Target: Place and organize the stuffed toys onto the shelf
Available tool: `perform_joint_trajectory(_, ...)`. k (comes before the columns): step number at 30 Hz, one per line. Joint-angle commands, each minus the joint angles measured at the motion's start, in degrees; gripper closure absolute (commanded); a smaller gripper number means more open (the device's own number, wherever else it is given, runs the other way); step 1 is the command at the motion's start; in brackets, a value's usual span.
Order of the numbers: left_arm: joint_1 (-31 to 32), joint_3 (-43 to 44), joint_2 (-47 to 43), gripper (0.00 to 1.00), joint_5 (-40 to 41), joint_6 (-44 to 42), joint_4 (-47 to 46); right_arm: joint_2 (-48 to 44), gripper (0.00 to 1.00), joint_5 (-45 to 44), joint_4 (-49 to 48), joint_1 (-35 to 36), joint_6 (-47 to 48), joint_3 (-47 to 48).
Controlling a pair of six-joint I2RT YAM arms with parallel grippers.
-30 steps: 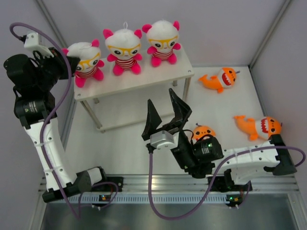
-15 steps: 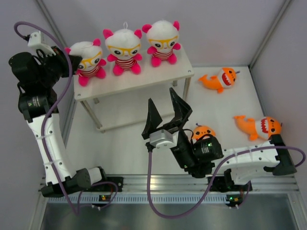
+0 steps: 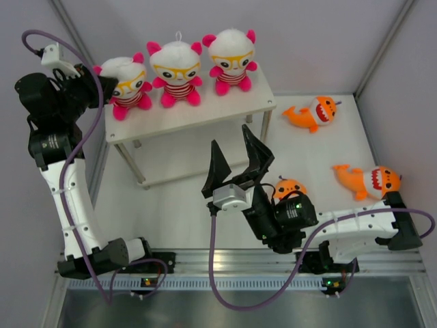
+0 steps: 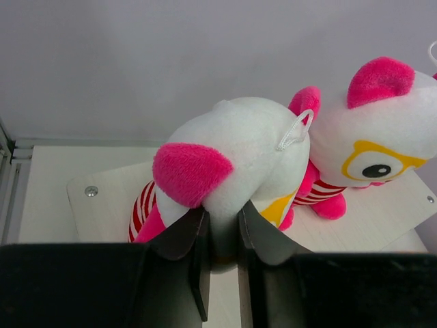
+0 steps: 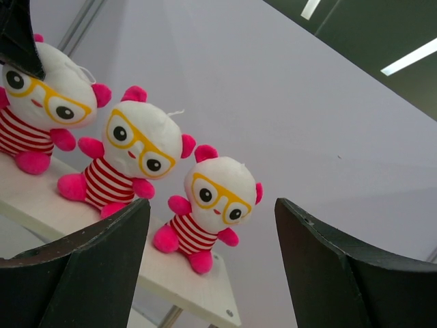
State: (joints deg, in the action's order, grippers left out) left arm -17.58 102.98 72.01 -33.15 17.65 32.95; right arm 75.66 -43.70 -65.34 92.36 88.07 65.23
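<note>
I have the shelf [image 3: 205, 113] at about 11 o'clock on the worktop [image 3: 171, 212], and all three bears sit in a row on its top board. The left bear [image 3: 126, 85] is at the 9 o'clock end of the board. The middle bear [image 3: 176, 72] is just beside it, and the right bear [image 3: 232, 63] is towards the 3 o'clock end. All three face me in the overhead view and sit upright on their bottoms, though the left one leans a little.

My left arm [image 3: 58, 157] reaches up along the 9 o'clock edge to the left bear from the side. In the left wrist view the left jaws are narrow, nearly together, with white fur from the side of the bear's head caught between the tips. One pink ear sits just above the left-hand finger.

My right arm [image 3: 341, 222] lies across the near side, and the right jaws point up towards 12 o'clock. They stand wide with nothing between them, short of the shelf's 3 o'clock leg.

The three sharks are on the worktop, not on the shelf. One shark [image 3: 315, 111] lies at 2 o'clock, just past the shelf end. A second shark [image 3: 372, 180] is at 3 o'clock near the wall. The third shark [image 3: 290, 186] is partly hidden behind the right wrist, near the centre.
</note>
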Motion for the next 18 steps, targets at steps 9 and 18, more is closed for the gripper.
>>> perform_joint_trajectory(9,-0.4,-2.1,-0.8,0.62,1.0,-3.0,-2.7,0.2,0.25,-0.8,-1.9,-1.0,0.0,0.3)
perform_joint_trajectory(18,-0.4,-1.6,-0.3,0.53,2.1,-3.9,-2.6,0.5,0.24,-1.0,-1.3,-1.0,-0.4,0.4)
